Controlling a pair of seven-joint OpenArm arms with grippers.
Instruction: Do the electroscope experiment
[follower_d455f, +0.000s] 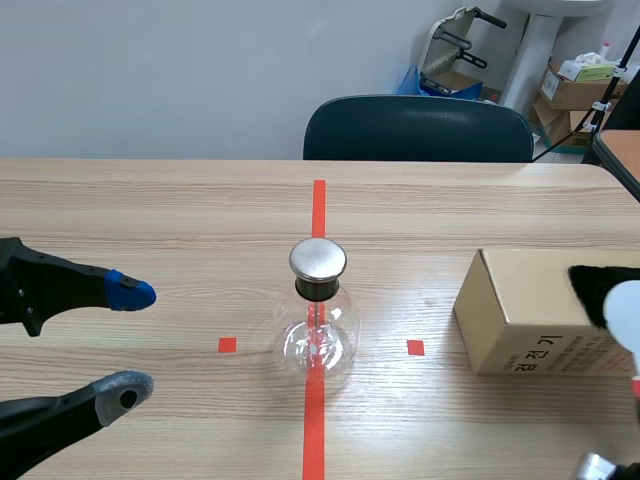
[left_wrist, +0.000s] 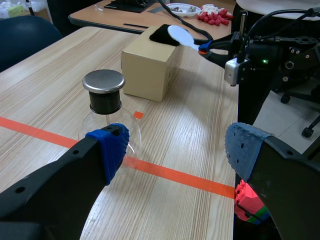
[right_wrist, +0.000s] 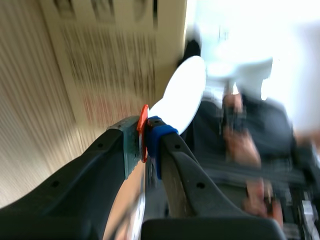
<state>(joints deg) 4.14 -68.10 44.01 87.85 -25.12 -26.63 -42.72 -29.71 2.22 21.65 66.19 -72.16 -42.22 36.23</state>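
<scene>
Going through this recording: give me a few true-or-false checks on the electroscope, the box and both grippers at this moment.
1. The left gripper is open with nothing between its fingers. True.
2. The electroscope lies tipped over on the table. False: it stands upright on the red tape line, its metal cap on top.
3. The right gripper is shut on a white paddle. True.
4. The cardboard box sits on the left arm's side of the electroscope. False: it is on the right arm's side.
</scene>
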